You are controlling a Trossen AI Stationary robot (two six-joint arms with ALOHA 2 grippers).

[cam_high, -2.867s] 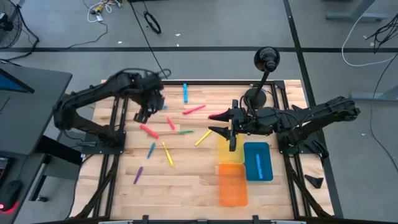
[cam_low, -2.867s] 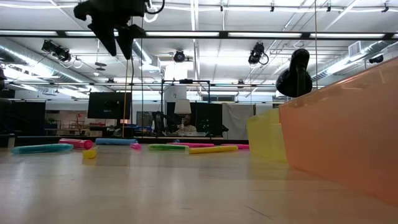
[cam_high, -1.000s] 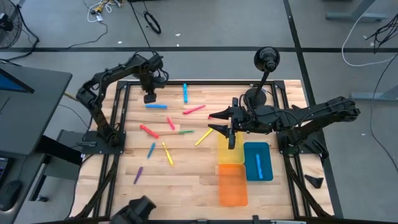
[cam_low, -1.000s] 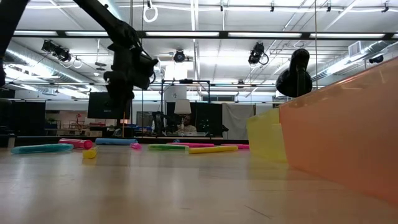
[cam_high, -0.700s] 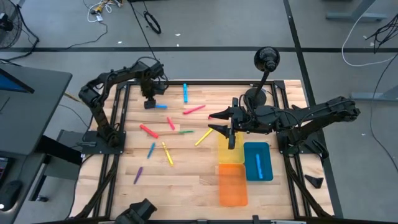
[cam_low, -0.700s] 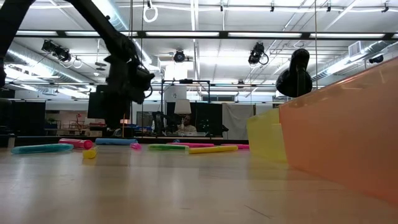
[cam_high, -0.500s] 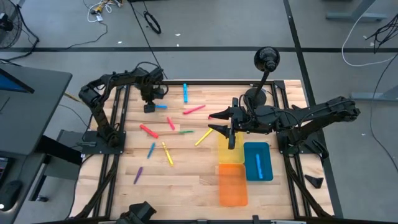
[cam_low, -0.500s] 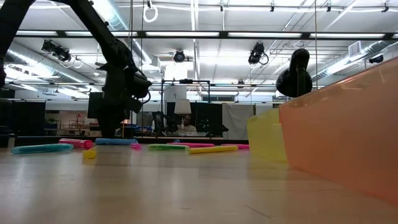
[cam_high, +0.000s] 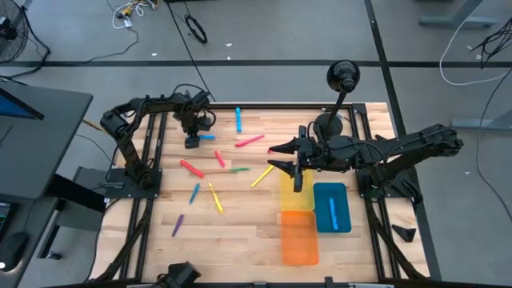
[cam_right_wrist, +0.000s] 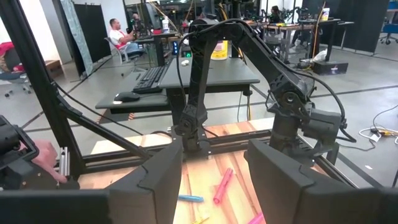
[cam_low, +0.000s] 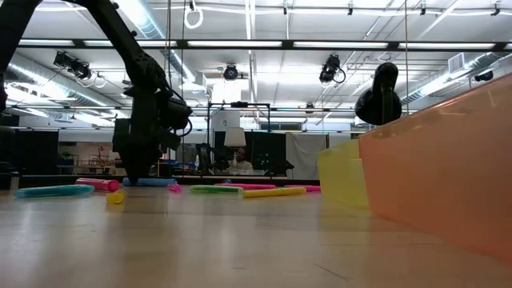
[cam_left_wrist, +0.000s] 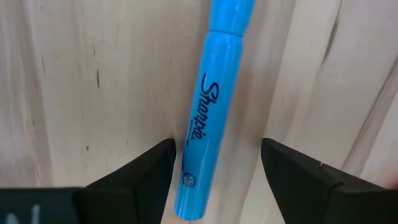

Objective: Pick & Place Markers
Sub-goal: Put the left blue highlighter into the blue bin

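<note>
Two-arm marker sorting, seen as one pick begins. The left pincer (cam_high: 192, 141) is low over the far left part of the worktop (cam_high: 240, 232), its fingers (cam_left_wrist: 134, 177) spread wide on either side of a light blue marker (cam_left_wrist: 214, 106) that lies flat on the wood; nothing is gripped yet. In the high view this marker (cam_high: 206, 137) lies with its long axis roughly across the worktop, one end under the pincer and the other pointing toward the right arm's side. In the left wrist view the printed barrel runs lengthwise through the gap, so the fingers bracket it across its short dimension. Step in hand, as judged: reaching to grasp. The next move calls for closing squarely on the barrel, then lifting it clear and carrying it to a tray; the blue tray (cam_high: 342, 223), beside the yellow tray (cam_high: 290, 200) and orange tray (cam_high: 300, 244), already holds one blue marker. The right pincer (cam_high: 280, 158) waits raised near the worktop's middle, its fingers apart and empty. The remaining markers (cam_high: 218, 159) lie scattered between the arms.
</note>
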